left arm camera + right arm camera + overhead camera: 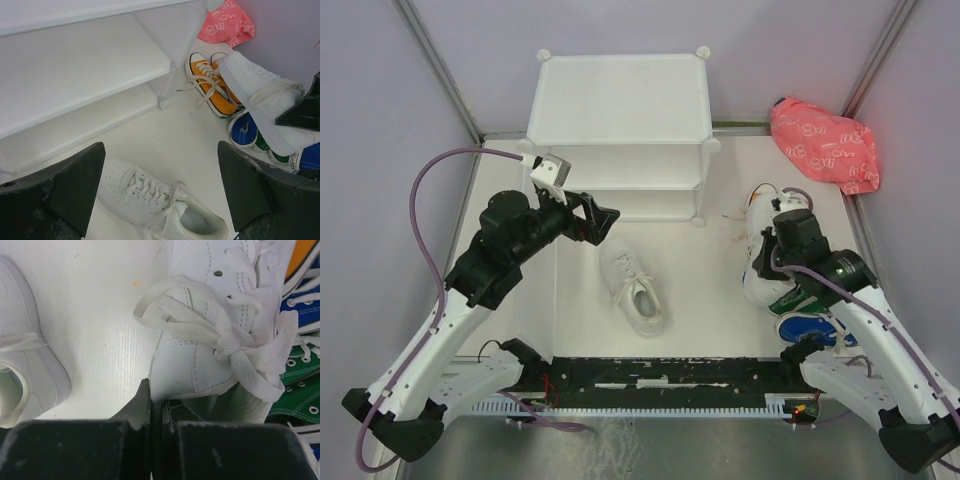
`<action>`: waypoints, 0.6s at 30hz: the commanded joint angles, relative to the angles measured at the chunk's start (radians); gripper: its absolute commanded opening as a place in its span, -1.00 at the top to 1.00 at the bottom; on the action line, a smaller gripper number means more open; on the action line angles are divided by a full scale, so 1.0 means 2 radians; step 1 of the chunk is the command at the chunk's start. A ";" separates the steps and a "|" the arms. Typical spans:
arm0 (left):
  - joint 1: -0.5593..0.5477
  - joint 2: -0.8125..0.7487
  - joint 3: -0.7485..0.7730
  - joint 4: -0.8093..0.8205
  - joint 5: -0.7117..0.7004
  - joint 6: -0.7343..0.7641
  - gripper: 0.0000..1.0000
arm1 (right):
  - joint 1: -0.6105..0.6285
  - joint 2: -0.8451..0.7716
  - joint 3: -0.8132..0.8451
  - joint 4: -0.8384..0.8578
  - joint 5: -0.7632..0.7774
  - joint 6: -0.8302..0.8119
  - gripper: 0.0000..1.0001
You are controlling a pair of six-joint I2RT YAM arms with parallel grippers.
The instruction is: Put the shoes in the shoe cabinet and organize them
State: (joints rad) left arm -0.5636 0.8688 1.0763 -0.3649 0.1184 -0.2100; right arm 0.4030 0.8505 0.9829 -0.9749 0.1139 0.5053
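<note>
- Right gripper (151, 399) pinches the collar of a white low-top sneaker (200, 355), right of the white translucent plastic shoe cabinet (620, 100).
- Left gripper (603, 220) gapes wide near the cabinet's front.
- Second white sneaker (632, 285) lies between the arms.

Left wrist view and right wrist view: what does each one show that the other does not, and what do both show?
Only the left wrist view shows the shoe cabinet and the pink bag. Only the right wrist view shows the laces of a green shoe. Both show the right gripper on the rim of a white shoe, the lone white shoe lying apart, a blue shoe and a green shoe.
</note>
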 commanded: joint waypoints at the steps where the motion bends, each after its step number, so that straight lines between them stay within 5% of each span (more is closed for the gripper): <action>1: -0.002 0.003 0.018 0.014 -0.010 -0.010 -0.98 | 0.092 0.026 -0.006 0.101 0.050 0.020 0.96; 10: -0.002 0.002 0.015 0.006 -0.016 -0.005 -0.98 | 0.281 0.158 0.011 0.168 0.131 0.022 0.96; 18: -0.002 -0.011 0.017 -0.008 -0.022 0.001 -0.98 | 0.323 0.238 0.036 0.214 0.174 -0.015 0.96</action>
State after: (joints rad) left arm -0.5636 0.8734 1.0763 -0.3767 0.0925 -0.2100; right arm 1.0431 1.3186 0.9756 -0.7013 0.3256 0.5343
